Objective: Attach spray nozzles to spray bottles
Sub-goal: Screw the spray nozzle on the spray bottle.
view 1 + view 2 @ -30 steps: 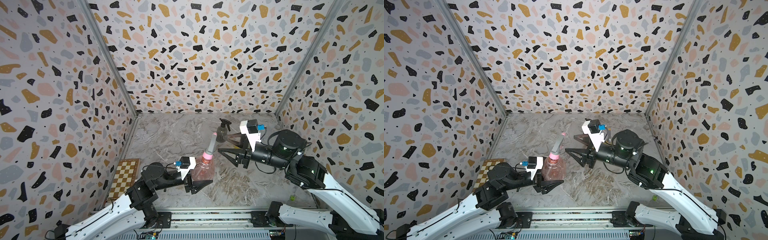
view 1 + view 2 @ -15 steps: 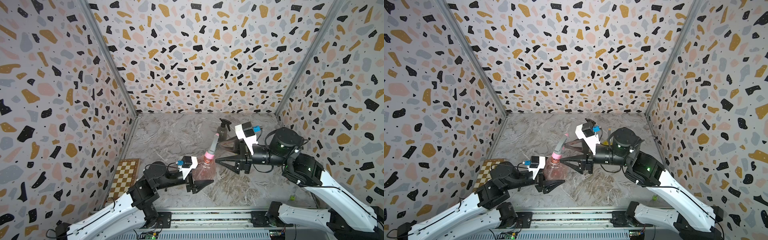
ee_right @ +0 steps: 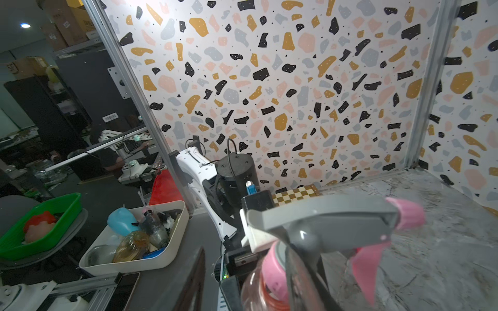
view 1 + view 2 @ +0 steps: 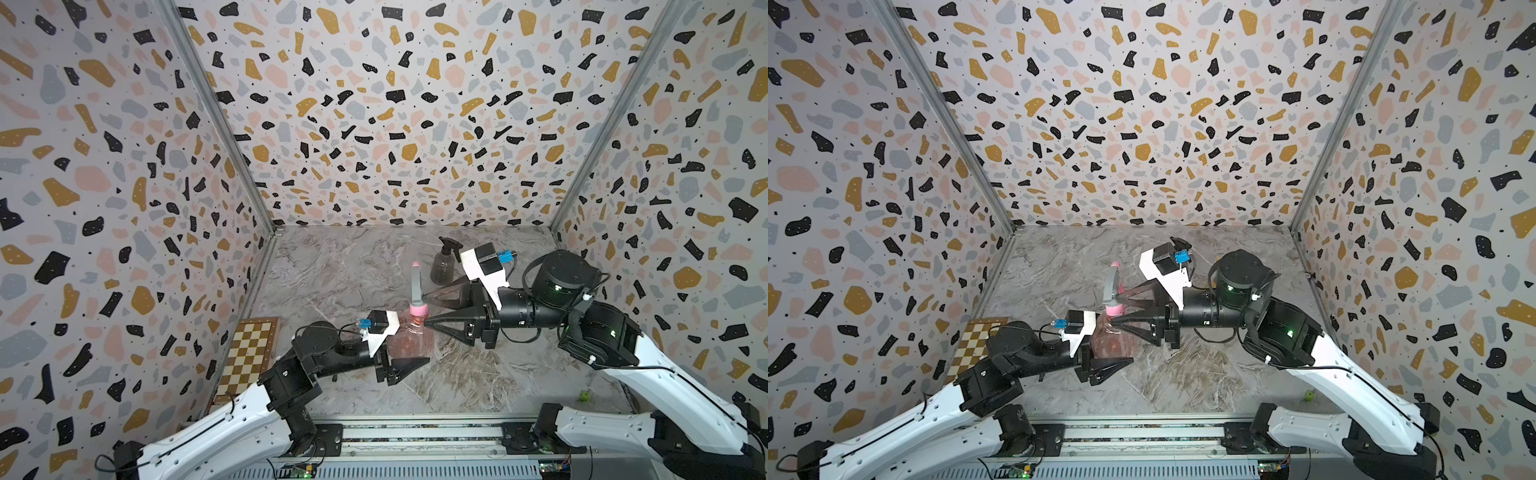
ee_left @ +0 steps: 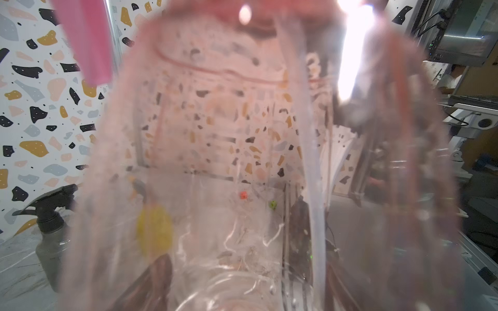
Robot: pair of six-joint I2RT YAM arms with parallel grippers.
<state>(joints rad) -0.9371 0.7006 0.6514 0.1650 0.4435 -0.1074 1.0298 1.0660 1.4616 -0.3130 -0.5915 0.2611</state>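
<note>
Marbled tabletop [image 4: 353, 266] between speckled walls [image 4: 374, 124] held my work. My left claw [image 4: 412, 348] was clamped on the pink bottle [image 4: 1106, 343], which stood upright near the middle with the pink-and-grey nozzle [image 4: 415, 286] on its neck. My right claw [image 4: 429, 310] straddled that nozzle's collar. Whether it pinched the collar, I could not tell. Behind stood the dark bottle [image 4: 441, 272], wearing its black nozzle [image 4: 451, 245].
</note>
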